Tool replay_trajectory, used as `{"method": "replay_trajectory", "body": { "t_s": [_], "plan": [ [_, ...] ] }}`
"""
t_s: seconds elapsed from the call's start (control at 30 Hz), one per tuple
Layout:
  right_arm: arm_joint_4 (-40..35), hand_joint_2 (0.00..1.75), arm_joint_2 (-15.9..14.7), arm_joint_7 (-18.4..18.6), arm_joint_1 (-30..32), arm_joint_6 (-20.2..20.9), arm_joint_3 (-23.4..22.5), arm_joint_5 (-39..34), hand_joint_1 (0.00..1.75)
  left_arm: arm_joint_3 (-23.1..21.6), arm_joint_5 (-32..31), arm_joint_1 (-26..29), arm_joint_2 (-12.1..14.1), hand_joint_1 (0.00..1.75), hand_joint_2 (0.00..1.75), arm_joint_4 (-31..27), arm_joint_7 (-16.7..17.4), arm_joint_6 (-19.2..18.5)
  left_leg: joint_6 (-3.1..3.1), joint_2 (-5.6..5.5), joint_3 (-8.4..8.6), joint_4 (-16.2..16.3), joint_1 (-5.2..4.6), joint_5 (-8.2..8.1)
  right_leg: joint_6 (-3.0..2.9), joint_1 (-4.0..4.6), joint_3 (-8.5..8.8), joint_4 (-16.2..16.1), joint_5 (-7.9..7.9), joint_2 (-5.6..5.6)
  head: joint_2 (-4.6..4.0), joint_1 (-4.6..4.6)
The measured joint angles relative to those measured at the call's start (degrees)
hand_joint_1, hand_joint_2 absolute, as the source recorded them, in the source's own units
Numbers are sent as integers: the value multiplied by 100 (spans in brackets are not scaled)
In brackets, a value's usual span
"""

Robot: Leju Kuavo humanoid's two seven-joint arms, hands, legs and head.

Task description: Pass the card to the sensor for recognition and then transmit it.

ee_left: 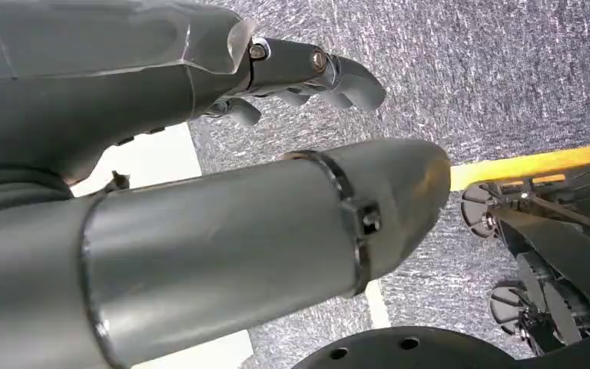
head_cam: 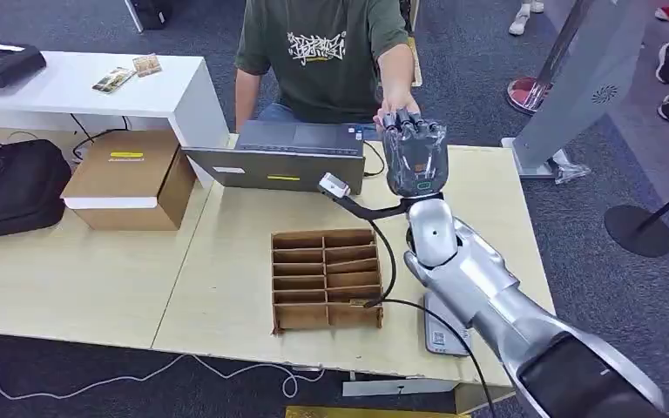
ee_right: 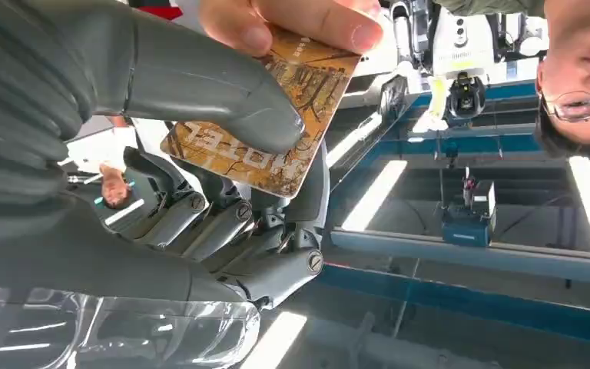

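Card (ee_right: pixel 265 127): I log one flat rectangular piece, orange-brown with a printed picture and pale lettering that reads inverted in the right wrist view. Its long axis runs from the lower left to the upper right of that frame.

Location: upper centre of the right wrist frame, pinned between my right hand's (ee_right: pixel 123 154) thick grey thumb and the darker fingers (ee_right: pixel 223 223) behind it. A person's hand (ee_right: pixel 292 23) pinches the card's upper edge at the same moment.

In the head view my right hand (head_cam: pixel 415 157) is raised at upper centre, above the far edge of the desk (head_cam: pixel 226 287), meeting the person's hand (head_cam: pixel 398 109).

Left hand (ee_left: pixel 299 73): hangs over the carpet, fingers curled, holding nothing.
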Motion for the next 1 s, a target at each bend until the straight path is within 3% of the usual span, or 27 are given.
{"method": "replay_trajectory", "body": {
  "t_s": [0.23, 0.27, 0.3, 1.0],
  "plan": [
    [0, 175, 0, -4, 1, -2, -4, 0, 175, 0, 0, 1, 0, 0, 0, 0, 0, 0, 0, 0, 0, 0, 0, 0, 0, 0, 0, 0, 0, 0, 0, 0],
    [4, 175, 0, -20, 3, 0, -22, 0, 82, 0, 0, 1, 0, 0, 0, 0, 0, 0, 0, 0, 0, 0, 0, 0, 0, 0, 0, 0, 0, 0, 0, 0],
    [9, 175, 0, -48, 6, 0, -42, 0, 0, 0, 0, 1, 0, 0, 0, 0, 0, 0, 0, 0, 0, 0, 0, 0, 0, 0, 0, 0, 0, 0, 0, 0],
    [-46, 175, -26, 63, 133, 0, -149, -2, 0, 0, 61, 46, -4, 0, 0, 0, -20, 35, 0, 1, 1, 0, 0, 0, 0, 0, -2, -1, 0, 2, 0, 0]
  ]
}}
